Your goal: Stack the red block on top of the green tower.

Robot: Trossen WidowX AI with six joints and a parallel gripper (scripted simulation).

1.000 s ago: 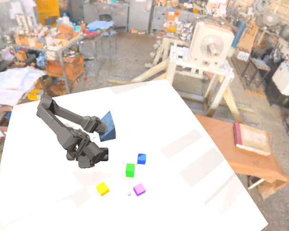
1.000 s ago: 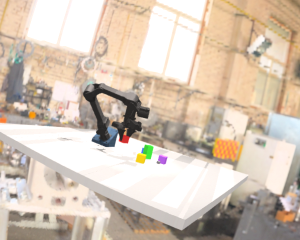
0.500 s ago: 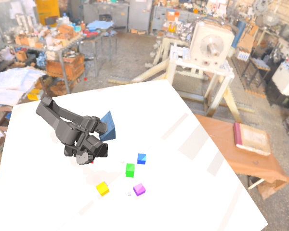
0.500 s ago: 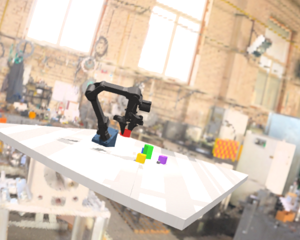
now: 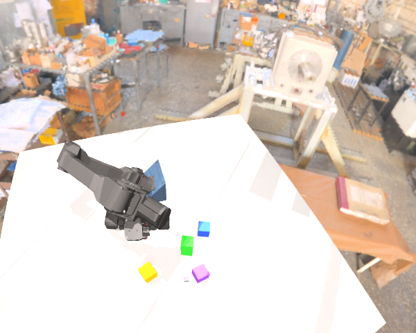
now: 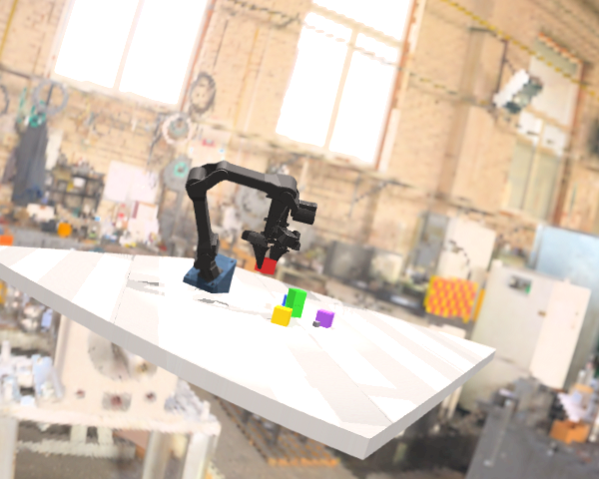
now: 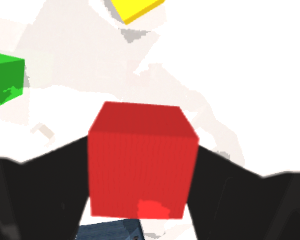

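Red block (image 6: pixel 266 265) sits clamped between my gripper (image 6: pixel 267 257) fingers, lifted well above the white table (image 6: pixel 340 381). On the wrist view the red block (image 7: pixel 141 162) fills the middle, with a black finger (image 7: pixel 50 190) pressed against its left side and the other against its right, so I read the pincer as closed on it and carrying it.

Going left to right on the exterior view: the arm's blue base (image 6: pixel 210 274) stands at the far left part of the table, and the black arm (image 6: pixel 238 178) rises from it, bends over and points the gripper down. The held block hangs just right of the base, up off the surface. Further right and nearer the camera I see the yellow block (image 6: pixel 281 315), then the green tower (image 6: pixel 296 301) just beside and behind it, standing upright, with a sliver of the blue block (image 6: pixel 284 299) peeking out at its left edge. The purple block (image 6: pixel 324 317) lies to the right of those, apart from them.

From the top view the gripper (image 5: pixel 138 229) is left of the green tower (image 5: pixel 187 245), not over it. The blue block (image 5: pixel 203 228) lies just beyond the tower, the yellow block (image 5: pixel 148 271) and purple block (image 5: pixel 200 272) nearer. On the wrist view the tower (image 7: pixel 6 80) shows at the left edge and the yellow block (image 7: pixel 135 9) at the top.
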